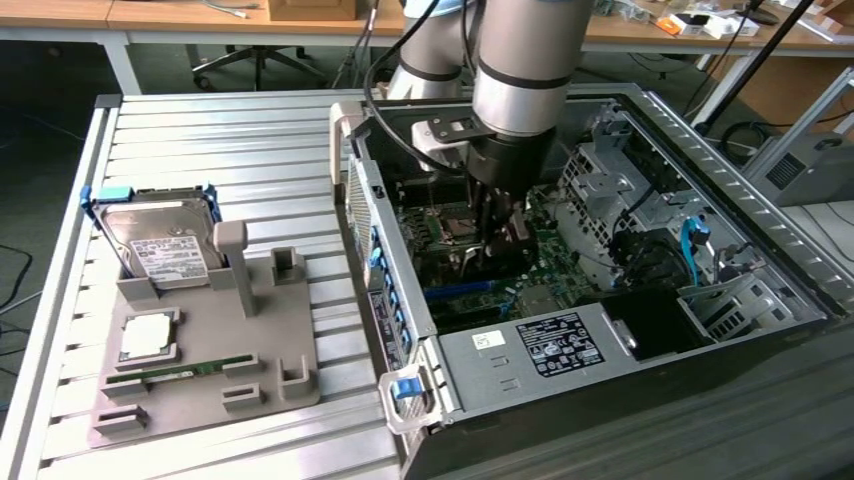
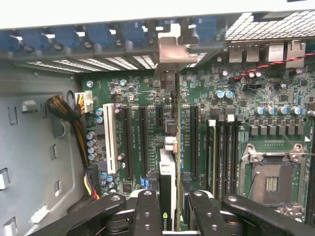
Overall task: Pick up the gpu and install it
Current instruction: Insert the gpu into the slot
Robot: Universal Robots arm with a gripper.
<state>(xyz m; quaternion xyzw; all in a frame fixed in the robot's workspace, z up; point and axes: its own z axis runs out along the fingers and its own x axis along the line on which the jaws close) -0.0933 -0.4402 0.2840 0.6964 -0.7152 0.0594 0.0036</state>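
Note:
The gpu (image 2: 167, 189) shows edge-on in the wrist view, a thin dark card standing upright between my fingers, and my gripper (image 2: 172, 211) is shut on it. Its silver-grey bracket (image 2: 173, 49) reaches up to the blue rear slot clips of the case. The card stands over the green motherboard (image 2: 246, 113), in line with a slot between the long black slots (image 2: 142, 142). Whether it sits in the slot I cannot tell. In the exterior view my gripper (image 1: 501, 245) hangs deep inside the open computer case (image 1: 561, 350), just above the motherboard (image 1: 461, 290).
A white slot (image 2: 109, 137), a cable bundle (image 2: 74, 123) and the empty CPU socket (image 2: 270, 182) flank the card. Outside the case, a grey holder (image 1: 200, 390) carries a hard drive (image 1: 160, 240), a processor chip (image 1: 147, 335) and a green memory stick (image 1: 187, 370).

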